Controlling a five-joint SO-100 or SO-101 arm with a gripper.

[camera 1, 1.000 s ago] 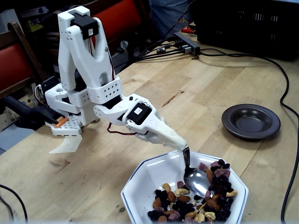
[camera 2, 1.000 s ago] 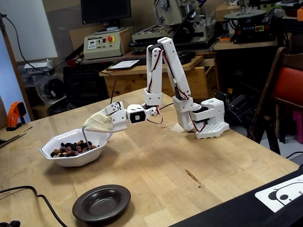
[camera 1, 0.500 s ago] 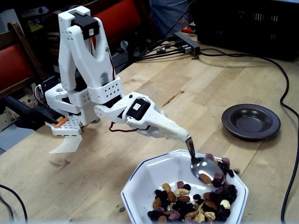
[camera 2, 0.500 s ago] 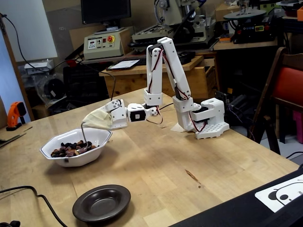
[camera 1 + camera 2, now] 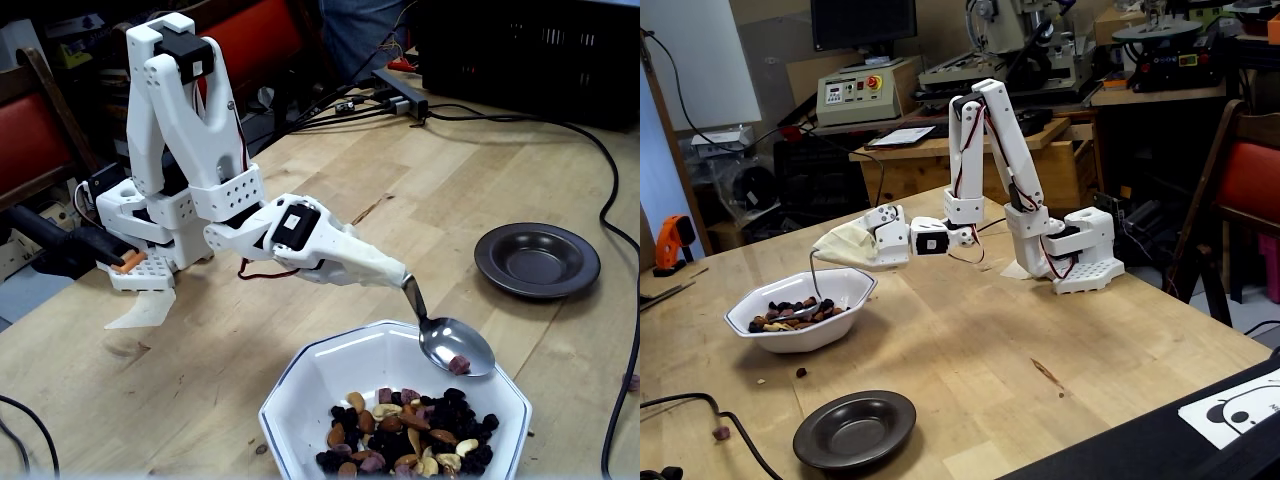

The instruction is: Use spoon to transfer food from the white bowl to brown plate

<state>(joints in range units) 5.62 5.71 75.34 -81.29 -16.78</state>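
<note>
My white gripper [image 5: 393, 274], wrapped in cream tape, is shut on the handle of the silver spoon [image 5: 455, 345]. The spoon hangs just above the far right edge of the white bowl [image 5: 300, 385]. A single purplish-red cube lies in its scoop. The food [image 5: 410, 432], nuts and raisins, fills the near half of the bowl. The brown plate [image 5: 537, 260] sits empty to the right, well apart from the spoon. In the other fixed view the gripper [image 5: 826, 256] holds the spoon [image 5: 812, 278] over the white bowl [image 5: 790, 340], with the brown plate [image 5: 855, 428] nearer the camera.
Loose pieces of food lie on the wooden table: one [image 5: 800, 372] between bowl and plate, one [image 5: 720, 433] by the black cable [image 5: 700, 405], one [image 5: 630, 380] at the right edge. Black cables [image 5: 600, 180] run past the plate. The arm's base [image 5: 1080, 260] stands behind.
The spoon has risen out of the food and swung toward the bowl's edge. Most of its load has dropped off, and a few pieces now lie on the table.
</note>
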